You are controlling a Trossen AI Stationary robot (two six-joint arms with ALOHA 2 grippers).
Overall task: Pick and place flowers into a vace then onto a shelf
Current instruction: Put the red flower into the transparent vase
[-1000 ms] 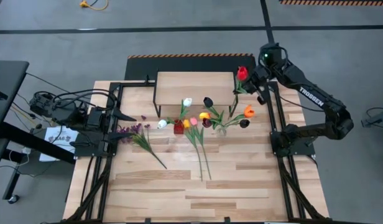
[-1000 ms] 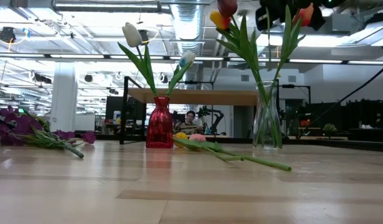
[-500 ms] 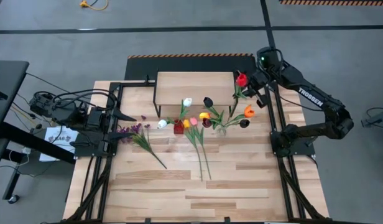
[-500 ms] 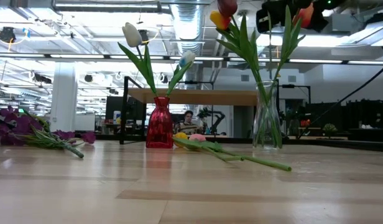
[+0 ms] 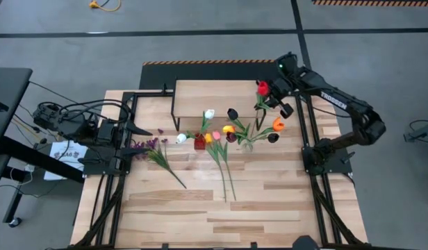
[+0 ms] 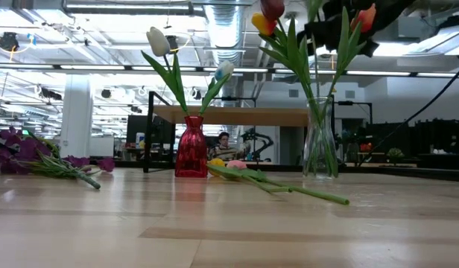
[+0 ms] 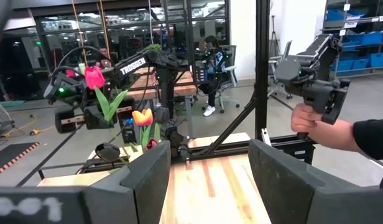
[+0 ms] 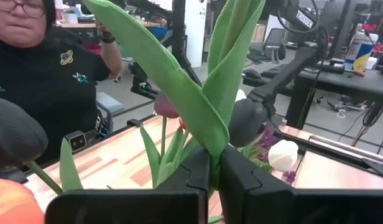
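Right gripper (image 5: pixel 269 94): raised beside the shelf's (image 5: pixel 217 96) right end, fingers (image 8: pixel 238 171) clamped on the stem of a red tulip (image 5: pixel 262 88) (bloom up, leaves pointing up). Left gripper (image 5: pixel 134 129): parked at the table's (image 5: pixel 269 201) left edge, fingers half open, holding nothing. Red vase (image 5: pixel 199 143): two white tulips. Glass vase (image 6: pixel 319 141): several tulips. Loose on the table: purple blossoms (image 5: pixel 150 146), two tulips (image 5: pixel 221 163).

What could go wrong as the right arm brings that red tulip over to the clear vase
The right tool holds the red tulip by its stem and leaves, so it could slip or tilt. The clear vase is already crowded with tulips; lowering another might knock the orange tulip or tip the vase.
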